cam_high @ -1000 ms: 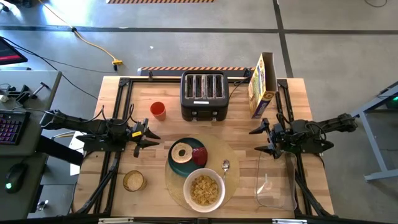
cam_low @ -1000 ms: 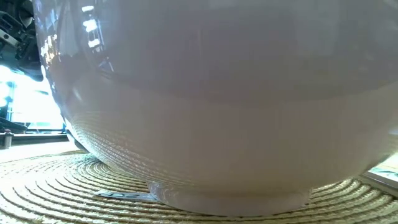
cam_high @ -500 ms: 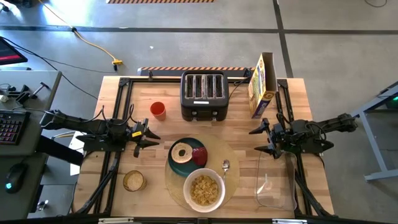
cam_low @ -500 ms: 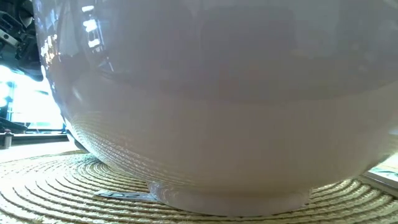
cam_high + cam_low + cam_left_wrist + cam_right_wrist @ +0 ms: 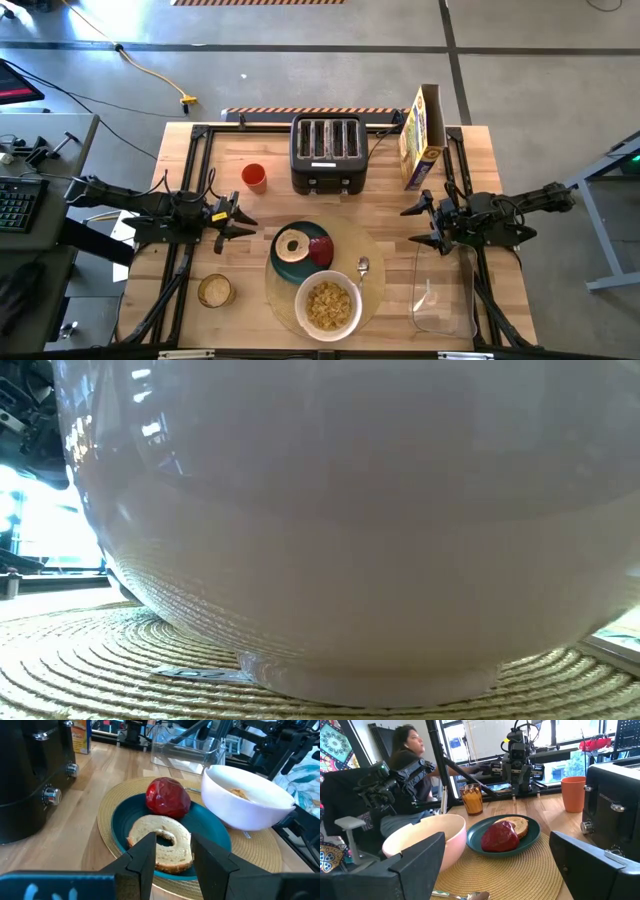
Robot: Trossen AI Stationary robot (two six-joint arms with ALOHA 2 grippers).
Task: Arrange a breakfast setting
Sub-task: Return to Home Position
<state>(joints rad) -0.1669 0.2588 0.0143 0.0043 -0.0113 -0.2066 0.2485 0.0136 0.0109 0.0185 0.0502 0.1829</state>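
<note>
Bright daylight; window glare on white bowl (image 5: 320, 540), soft shadows

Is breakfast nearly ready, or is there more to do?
Looks done: bagel half and red apple on the teal plate, cereal in the white bowl, spoon beside it on the placemat. Nothing held: left gripper and right gripper are open, empty, off to either side. Nothing visibly left.

Teal plate (image 5: 210, 829) holds bagel half (image 5: 167, 844) and red item (image 5: 168, 797), beside white bowl (image 5: 240, 815) of cereal (image 5: 328, 305).
</note>
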